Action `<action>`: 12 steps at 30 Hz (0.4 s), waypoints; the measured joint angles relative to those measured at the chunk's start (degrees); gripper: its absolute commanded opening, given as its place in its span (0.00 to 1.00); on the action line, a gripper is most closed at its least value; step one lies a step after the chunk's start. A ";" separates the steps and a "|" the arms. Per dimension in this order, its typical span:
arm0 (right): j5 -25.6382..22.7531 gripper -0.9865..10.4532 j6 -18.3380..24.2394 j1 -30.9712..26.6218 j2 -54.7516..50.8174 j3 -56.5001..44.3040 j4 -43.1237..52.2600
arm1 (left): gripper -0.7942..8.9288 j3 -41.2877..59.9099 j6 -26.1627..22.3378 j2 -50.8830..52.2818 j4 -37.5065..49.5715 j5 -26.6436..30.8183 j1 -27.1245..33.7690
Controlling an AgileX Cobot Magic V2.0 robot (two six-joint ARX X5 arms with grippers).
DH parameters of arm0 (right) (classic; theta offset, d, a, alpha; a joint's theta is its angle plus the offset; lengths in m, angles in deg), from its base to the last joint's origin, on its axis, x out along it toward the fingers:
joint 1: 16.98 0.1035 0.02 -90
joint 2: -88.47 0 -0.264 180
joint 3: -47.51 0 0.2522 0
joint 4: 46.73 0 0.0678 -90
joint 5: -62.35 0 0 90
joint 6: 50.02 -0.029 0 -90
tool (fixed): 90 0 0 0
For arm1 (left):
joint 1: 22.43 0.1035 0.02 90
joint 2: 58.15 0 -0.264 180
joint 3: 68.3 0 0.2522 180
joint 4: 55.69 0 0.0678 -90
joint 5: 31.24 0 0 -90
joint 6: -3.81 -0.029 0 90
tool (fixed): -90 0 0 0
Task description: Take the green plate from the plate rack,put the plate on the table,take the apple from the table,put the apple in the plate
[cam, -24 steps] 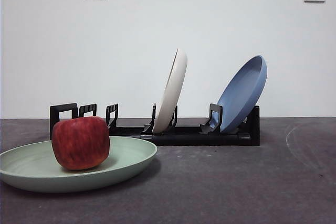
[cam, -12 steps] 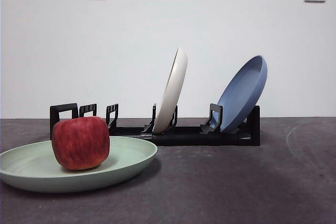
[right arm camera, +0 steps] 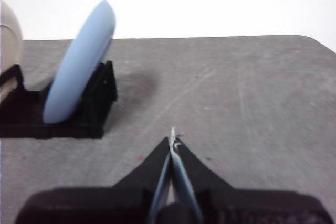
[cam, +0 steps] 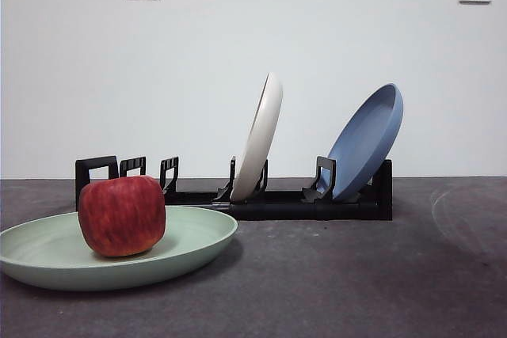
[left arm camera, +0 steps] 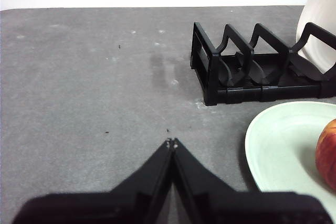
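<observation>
The green plate [cam: 190,235] lies flat on the dark grey table [cam: 356,275] at the front left, and the red apple [cam: 121,215] rests in it. The left wrist view catches that plate [left arm camera: 278,145] and an edge of the apple [left arm camera: 328,153] off to one side of my left gripper [left arm camera: 171,142], which is shut and empty above bare table. Behind the plate stands the black plate rack [cam: 301,199]. My right gripper [right arm camera: 172,141] is shut and empty, hovering over the table near the rack's blue-plate end [right arm camera: 97,106]. Neither arm appears in the front view.
A cream-white plate [cam: 260,138] and a blue plate [cam: 366,142] lean upright in the rack. The rack's left slots [cam: 127,168] hold nothing. A white wall with two sockets stands behind the table.
</observation>
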 measured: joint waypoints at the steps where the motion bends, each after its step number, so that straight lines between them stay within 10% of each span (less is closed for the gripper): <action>1: -0.83 0.09 0.13 0.00 -0.92 -0.11 -1.33 | 0.08 0.00 0.00 0.00 0.00 0.00 0.00; 12: -1.60 0.09 -1.46 0.07 -10.29 -3.65 -8.96 | 0.08 0.00 0.00 0.00 0.00 0.00 0.00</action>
